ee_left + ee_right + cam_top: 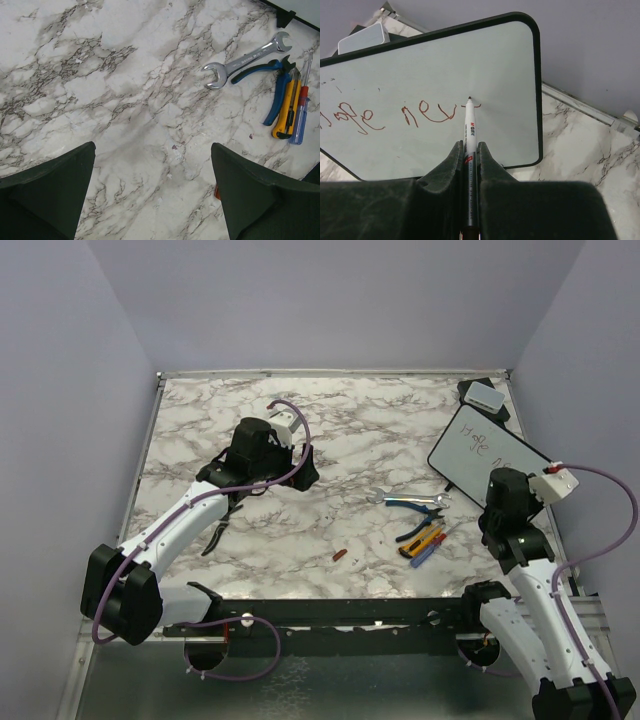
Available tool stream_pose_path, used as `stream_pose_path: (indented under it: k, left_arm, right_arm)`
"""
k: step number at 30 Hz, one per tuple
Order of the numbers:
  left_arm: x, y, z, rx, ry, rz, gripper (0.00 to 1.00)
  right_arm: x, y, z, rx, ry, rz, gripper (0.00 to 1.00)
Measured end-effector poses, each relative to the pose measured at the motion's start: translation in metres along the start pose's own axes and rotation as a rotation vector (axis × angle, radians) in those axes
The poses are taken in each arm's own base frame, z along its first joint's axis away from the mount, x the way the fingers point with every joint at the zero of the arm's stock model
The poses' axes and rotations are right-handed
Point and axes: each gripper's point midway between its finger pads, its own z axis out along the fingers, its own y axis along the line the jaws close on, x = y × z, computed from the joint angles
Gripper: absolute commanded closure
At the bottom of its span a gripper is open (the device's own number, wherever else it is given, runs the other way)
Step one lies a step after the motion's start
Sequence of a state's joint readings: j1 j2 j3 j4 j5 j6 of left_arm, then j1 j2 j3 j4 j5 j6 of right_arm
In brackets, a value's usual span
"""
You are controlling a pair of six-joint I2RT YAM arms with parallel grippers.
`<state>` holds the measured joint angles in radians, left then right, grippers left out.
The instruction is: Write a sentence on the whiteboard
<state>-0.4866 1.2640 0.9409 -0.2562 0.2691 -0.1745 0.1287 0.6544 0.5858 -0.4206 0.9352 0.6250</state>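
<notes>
The whiteboard (482, 455) stands propped at a slant at the table's right side, black-framed, with dark-red handwriting on it. In the right wrist view the whiteboard (395, 65) takes up the upper left and middle of the frame and bears two written words. My right gripper (470, 146) is shut on a white marker (470, 125), whose tip touches the board at the end of the second word. In the top view my right gripper (505, 490) sits at the board's near edge. My left gripper (152, 180) is open and empty over bare marble, left of centre (300, 465).
A wrench (405, 499), blue-handled pliers (418, 521), a yellow knife (421, 541) and a screwdriver (428, 552) lie centre-right; they also show in the left wrist view, the wrench (245, 57) uppermost. A small red cap (339, 555) lies near the front. A grey-white block (484, 395) sits at the back right.
</notes>
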Motion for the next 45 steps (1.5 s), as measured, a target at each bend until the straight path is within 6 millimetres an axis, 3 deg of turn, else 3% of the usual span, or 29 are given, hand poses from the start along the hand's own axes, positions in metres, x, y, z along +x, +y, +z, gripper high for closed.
stream_pose_path:
  k: [18, 45]
  left_arm:
    - [0.000, 0.000, 0.000, 0.000, 0.000, 0.000, 0.01]
    - [0.000, 0.000, 0.000, 0.000, 0.000, 0.000, 0.01]
  right_arm:
    - [0.012, 0.006, 0.003, -0.018, 0.035, -0.024, 1.00]
    - [0.024, -0.010, 0.002, 0.052, 0.064, -0.022, 1.00]
